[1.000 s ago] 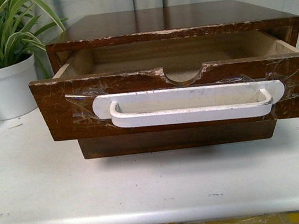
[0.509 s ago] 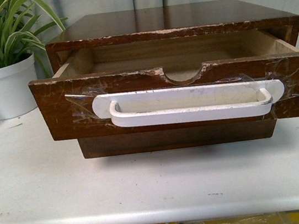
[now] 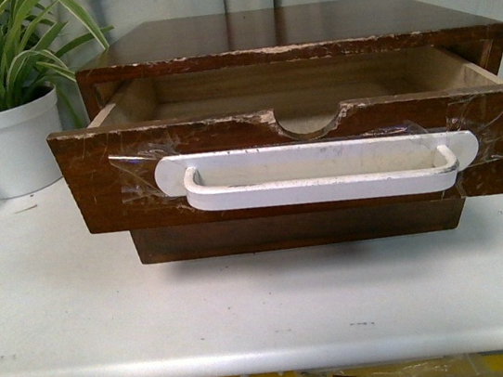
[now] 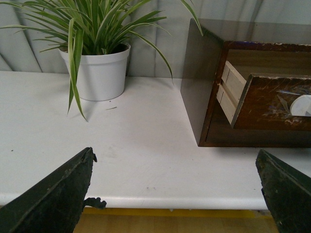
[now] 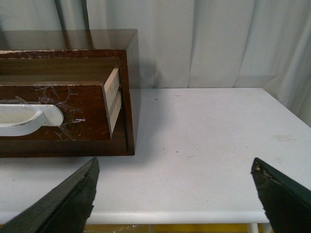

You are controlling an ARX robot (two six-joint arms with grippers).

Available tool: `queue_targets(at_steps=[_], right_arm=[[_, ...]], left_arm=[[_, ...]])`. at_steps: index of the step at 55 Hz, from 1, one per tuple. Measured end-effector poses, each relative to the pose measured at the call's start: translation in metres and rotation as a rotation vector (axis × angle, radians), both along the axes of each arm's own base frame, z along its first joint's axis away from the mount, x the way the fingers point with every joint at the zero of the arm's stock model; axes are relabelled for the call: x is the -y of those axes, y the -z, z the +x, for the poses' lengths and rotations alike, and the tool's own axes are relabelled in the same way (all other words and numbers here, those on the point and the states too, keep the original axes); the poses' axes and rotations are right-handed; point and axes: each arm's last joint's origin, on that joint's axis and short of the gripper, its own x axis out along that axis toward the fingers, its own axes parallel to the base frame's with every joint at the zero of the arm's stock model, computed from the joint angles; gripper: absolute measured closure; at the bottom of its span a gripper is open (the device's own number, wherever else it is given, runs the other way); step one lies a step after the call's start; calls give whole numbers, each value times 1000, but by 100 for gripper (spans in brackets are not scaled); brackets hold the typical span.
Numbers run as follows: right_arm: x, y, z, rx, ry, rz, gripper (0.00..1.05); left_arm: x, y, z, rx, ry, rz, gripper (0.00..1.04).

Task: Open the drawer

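The drawer (image 3: 101,186) has a dark brown wooden front with a half-round notch in its chipped top edge. A long white handle (image 3: 321,183) is taped on it. The drawer stands pulled out of the brown cabinet (image 3: 285,29), and its pale inside shows. It also shows in the left wrist view (image 4: 269,102) and in the right wrist view (image 5: 73,114). My left gripper (image 4: 177,194) is open and empty, back at the table's front edge, left of the cabinet. My right gripper (image 5: 175,194) is open and empty at the front edge, right of the cabinet. Neither gripper shows in the front view.
A plain dark wood front (image 3: 299,229) sits below the open drawer. A green plant in a white pot (image 3: 2,144) stands left of the cabinet on the white table (image 3: 250,311). A pale curtain hangs behind. The table's right edge (image 5: 291,111) shows in the right wrist view.
The front view has shifted slightly, so the cabinet sits a little higher in the picture. The drawer stays pulled out as before.
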Motion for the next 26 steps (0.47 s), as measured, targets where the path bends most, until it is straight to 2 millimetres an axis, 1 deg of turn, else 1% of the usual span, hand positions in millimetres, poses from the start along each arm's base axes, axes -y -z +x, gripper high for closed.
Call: queue_targets(at_steps=[2, 4, 26], right_arm=[[0, 0, 0, 0, 0, 0, 9], [0, 0, 0, 0, 0, -1, 9], [0, 0, 0, 0, 0, -1, 9]], left_arm=[[0, 0, 0, 0, 0, 0, 7], [0, 0, 0, 0, 0, 0, 7], [0, 0, 0, 0, 0, 0, 6]])
